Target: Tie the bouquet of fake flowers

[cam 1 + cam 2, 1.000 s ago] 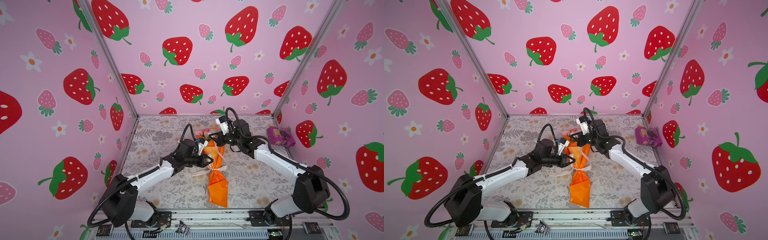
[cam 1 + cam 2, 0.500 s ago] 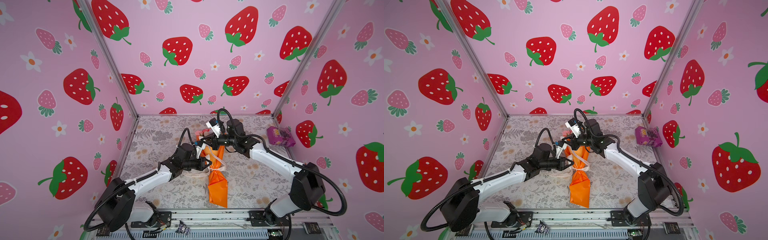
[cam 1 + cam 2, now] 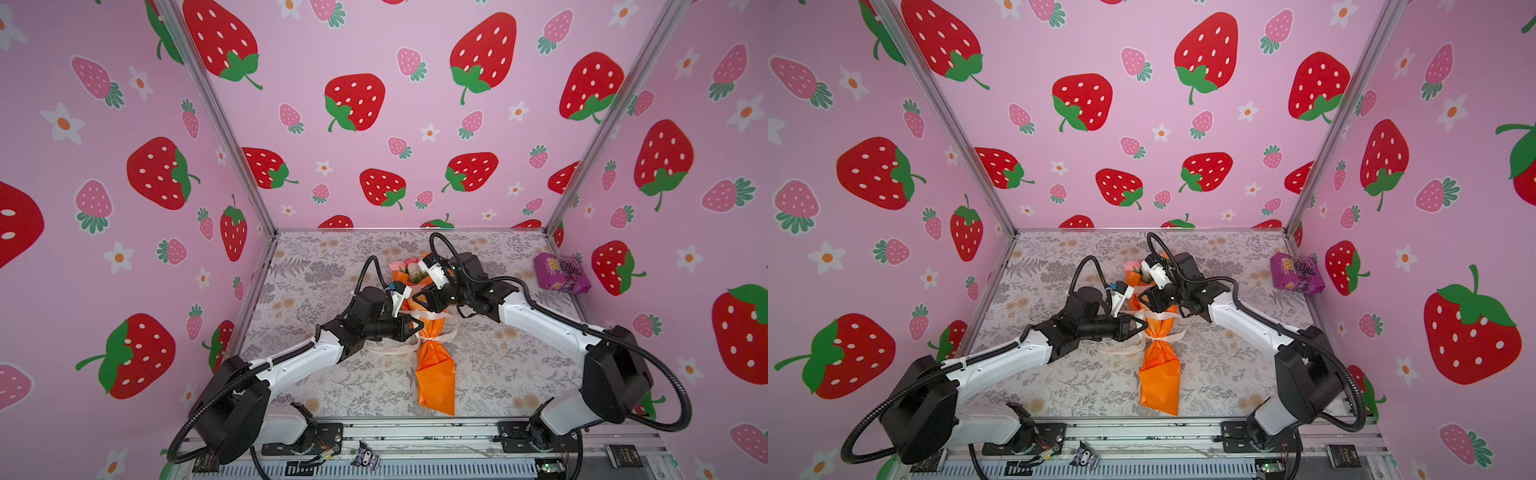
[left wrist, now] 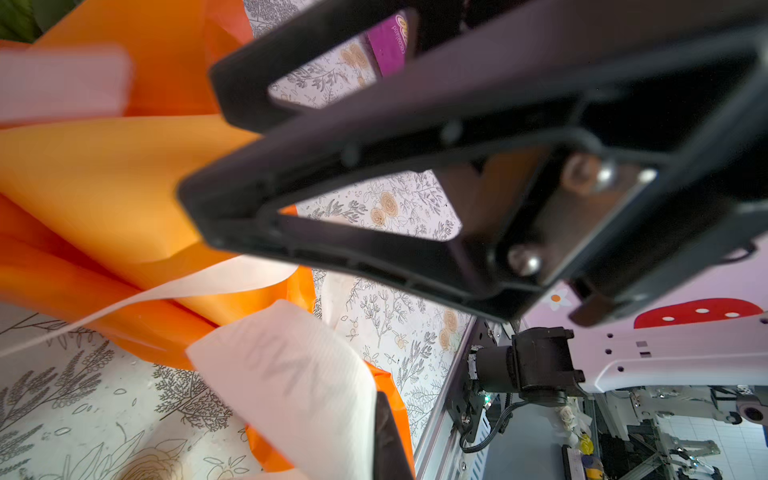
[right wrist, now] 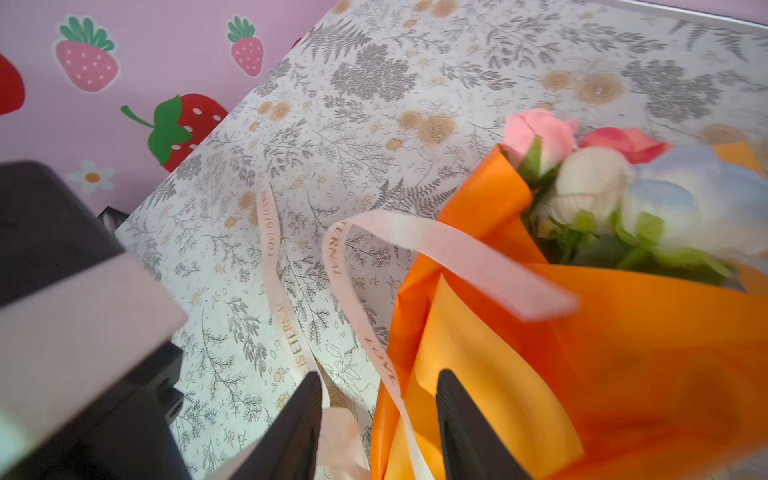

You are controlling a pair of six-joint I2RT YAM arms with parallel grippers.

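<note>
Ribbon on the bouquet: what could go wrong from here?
1. The right gripper stands open, and a ribbon end lies loose over the bouquet of fake flowers; the tie may slacken.
2. The left gripper is shut on the ribbon; pulling alone might drag the bouquet, which nothing pins.
3. Both grippers crowd the bouquet's middle; they could collide.

Bright, even light fills the booth, leaving only faint, soft shadows on the tabletop (image 3: 332, 386) beside the bouquet of fake flowers (image 3: 435, 374), whose orange paper carries a mild sheen. Both top views bow outward at their edges. Up close, the ribbon (image 5: 490, 266) across the bouquet smears, and the lilac rose (image 5: 685, 195) is out of focus.
</note>
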